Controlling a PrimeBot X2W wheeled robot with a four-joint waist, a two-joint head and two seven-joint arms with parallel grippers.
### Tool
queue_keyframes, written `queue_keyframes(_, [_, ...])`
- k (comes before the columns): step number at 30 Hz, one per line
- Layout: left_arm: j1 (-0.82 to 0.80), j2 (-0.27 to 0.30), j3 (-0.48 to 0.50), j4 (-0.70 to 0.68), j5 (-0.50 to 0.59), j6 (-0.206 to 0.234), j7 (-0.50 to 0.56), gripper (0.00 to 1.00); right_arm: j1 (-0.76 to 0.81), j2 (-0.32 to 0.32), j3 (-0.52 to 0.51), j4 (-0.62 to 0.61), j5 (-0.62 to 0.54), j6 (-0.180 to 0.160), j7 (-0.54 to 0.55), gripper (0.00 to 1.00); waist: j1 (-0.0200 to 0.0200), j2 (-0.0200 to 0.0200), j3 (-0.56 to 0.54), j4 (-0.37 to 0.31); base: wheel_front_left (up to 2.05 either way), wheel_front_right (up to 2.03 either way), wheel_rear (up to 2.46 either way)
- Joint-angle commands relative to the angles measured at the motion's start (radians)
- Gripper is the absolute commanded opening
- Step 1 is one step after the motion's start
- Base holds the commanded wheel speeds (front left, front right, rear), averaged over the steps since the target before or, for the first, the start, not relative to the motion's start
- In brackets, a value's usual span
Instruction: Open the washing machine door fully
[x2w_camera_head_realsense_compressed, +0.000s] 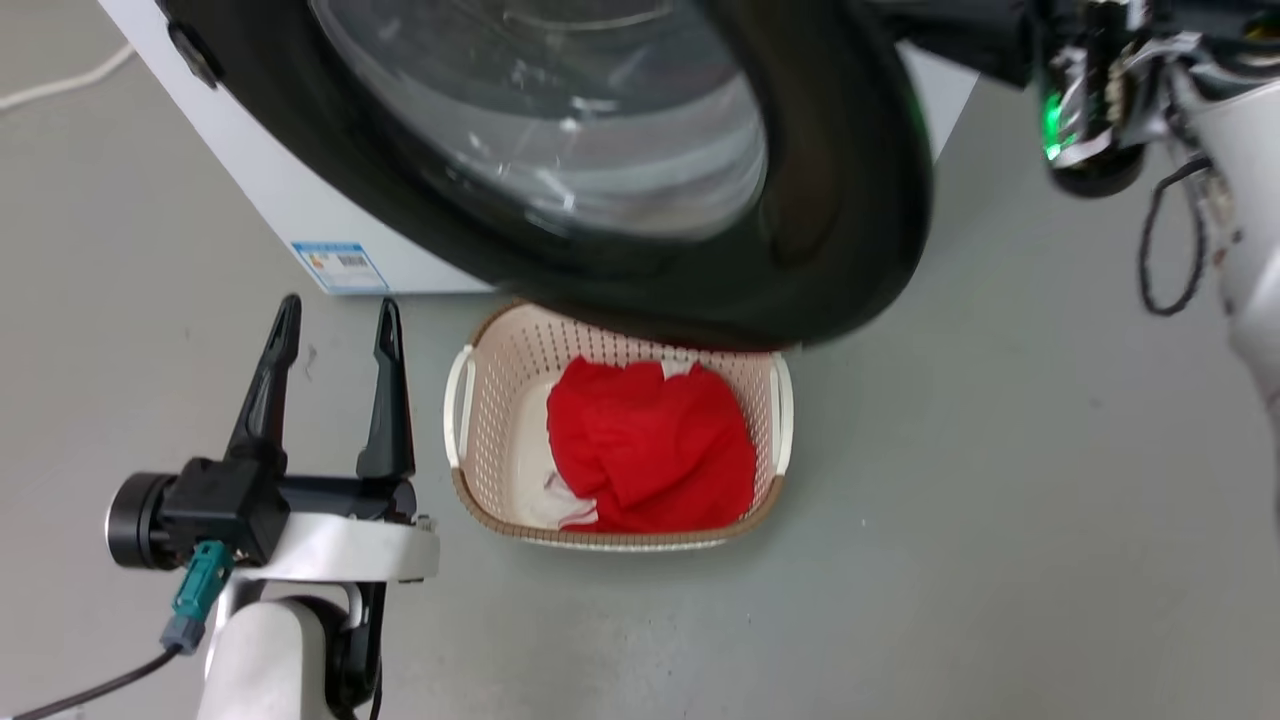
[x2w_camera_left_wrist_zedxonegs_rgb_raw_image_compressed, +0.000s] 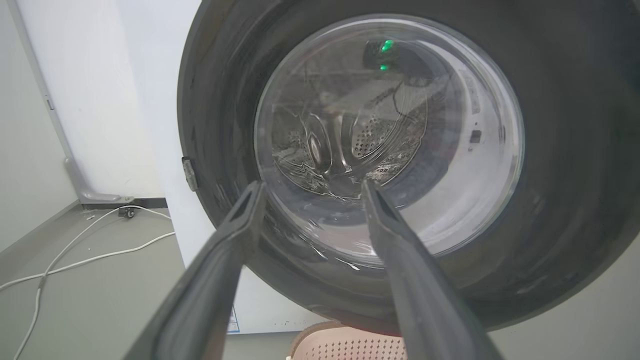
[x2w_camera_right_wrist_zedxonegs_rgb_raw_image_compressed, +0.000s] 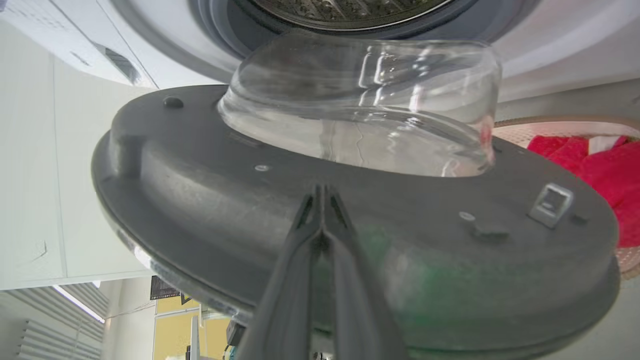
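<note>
The washing machine door (x2w_camera_head_realsense_compressed: 820, 200), a big glossy black disc with a clear glass window (x2w_camera_head_realsense_compressed: 560, 110), stands swung out from the white machine (x2w_camera_head_realsense_compressed: 290, 210) and hangs over a basket. My left gripper (x2w_camera_head_realsense_compressed: 337, 318) is open and holds nothing, low at the left, short of the door. In the left wrist view, the left gripper (x2w_camera_left_wrist_zedxonegs_rgb_raw_image_compressed: 312, 186) points at the outer face of the door (x2w_camera_left_wrist_zedxonegs_rgb_raw_image_compressed: 575, 150). My right gripper (x2w_camera_right_wrist_zedxonegs_rgb_raw_image_compressed: 320, 192) is shut with its tips against the grey inner face of the door (x2w_camera_right_wrist_zedxonegs_rgb_raw_image_compressed: 200, 200), below the bulging glass bowl (x2w_camera_right_wrist_zedxonegs_rgb_raw_image_compressed: 360, 105). The right wrist (x2w_camera_head_realsense_compressed: 1090, 110) glows green behind the door's right rim.
A beige perforated laundry basket (x2w_camera_head_realsense_compressed: 470, 400) with a red cloth (x2w_camera_head_realsense_compressed: 650, 445) sits on the grey floor under the door. The grey-ringed drum opening (x2w_camera_right_wrist_zedxonegs_rgb_raw_image_compressed: 350, 12) shows above the bowl. The door's latch (x2w_camera_right_wrist_zedxonegs_rgb_raw_image_compressed: 550, 202) is on its inner face. White cables (x2w_camera_left_wrist_zedxonegs_rgb_raw_image_compressed: 75, 255) lie left of the machine.
</note>
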Motion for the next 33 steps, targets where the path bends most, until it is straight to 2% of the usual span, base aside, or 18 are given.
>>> queue_keyframes(1, [0.017, 0.0, 0.0, 0.004, 0.002, -0.002, -0.002, 1.0, 0.033, 0.017, -0.007, -0.013, 0.017, 0.002, 0.018, 0.0, 0.0, 0.0, -0.039, -0.002, 0.0, 0.0, 0.0])
queue_keyframes(8, [0.088, 0.0, -0.015, 0.018, -0.014, 0.02, -0.002, 1.0, 0.206, 0.081, 0.003, -0.145, 0.049, 0.002, 0.134, 0.0, 0.0, 0.0, -0.14, 0.004, 0.0, 0.0, 0.0])
queue_keyframes(17, [0.135, 0.0, -0.022, 0.023, -0.018, 0.038, -0.002, 1.0, 0.364, 0.12, 0.07, -0.313, 0.092, 0.002, 0.157, 0.0, 0.0, 0.0, -0.176, 0.01, 0.0, 0.0, 0.0])
queue_keyframes(18, [0.136, 0.0, -0.025, 0.025, -0.014, 0.039, -0.002, 1.0, 0.405, 0.123, 0.111, -0.369, 0.137, 0.002, 0.147, 0.0, 0.0, 0.0, -0.179, 0.015, 0.0, 0.0, 0.0])
queue_keyframes(20, [0.136, 0.0, -0.026, 0.027, -0.011, 0.039, -0.002, 1.0, 0.422, 0.123, 0.137, -0.397, 0.161, 0.002, 0.136, 0.0, 0.0, 0.0, -0.18, 0.018, 0.0, 0.0, 0.0])
queue_keyframes(23, [0.141, -0.001, -0.026, 0.032, -0.005, 0.039, -0.002, 1.0, 0.466, 0.118, 0.241, -0.479, 0.238, 0.002, 0.057, 0.0, 0.0, 0.0, -0.185, 0.023, 0.0, 0.0, 0.0])
queue_keyframes(28, [0.148, 0.0, -0.025, 0.034, -0.007, 0.043, -0.002, 1.0, 0.503, 0.117, 0.297, -0.527, 0.281, 0.002, -0.113, 0.0, 0.0, 0.0, -0.195, 0.024, 0.0, 0.0, 0.0])
queue_keyframes(30, [0.153, 0.0, -0.025, 0.035, -0.009, 0.044, -0.002, 1.0, 0.515, 0.117, 0.283, -0.529, 0.262, 0.002, -0.216, 0.0, 0.0, 0.0, -0.205, 0.021, 0.0, 0.0, 0.0])
queue_keyframes(31, [0.161, 0.0, -0.025, 0.036, -0.011, 0.047, -0.002, 1.0, 0.556, 0.092, 0.24, -0.553, 0.224, 0.002, -0.388, 0.0, 0.0, 0.0, -0.22, 0.016, 0.0, 0.0, 0.0])
queue_keyframes(33, [0.168, 0.0, -0.023, 0.037, -0.013, 0.05, -0.002, 1.0, 0.595, 0.064, 0.204, -0.584, 0.193, 0.002, -0.505, 0.0, 0.0, 0.0, -0.229, 0.013, 0.0, 0.0, 0.0])
